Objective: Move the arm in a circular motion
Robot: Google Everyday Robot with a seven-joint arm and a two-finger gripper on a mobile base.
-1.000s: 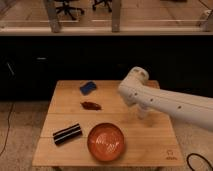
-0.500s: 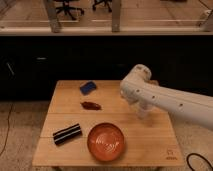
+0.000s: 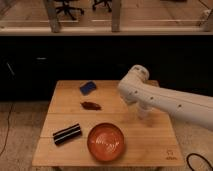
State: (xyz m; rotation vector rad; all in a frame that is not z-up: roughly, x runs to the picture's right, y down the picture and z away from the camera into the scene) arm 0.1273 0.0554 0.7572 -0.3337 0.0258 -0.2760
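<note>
Wooden table [image 3: 65, 120], arm [image 3: 165, 100], tool [image 3: 143, 113] partly hidden

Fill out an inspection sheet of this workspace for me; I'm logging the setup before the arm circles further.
Surface: wooden table.
Job's things: white arm reaching in from the right, above the table.
Clutter: orange bowl, black bar, blue item, dark red-brown item.
Grippers: gripper below the arm, over the table's right side.
Cables: cable on floor, lower right.
Surroundings: dark cabinet, office chairs behind.
</note>
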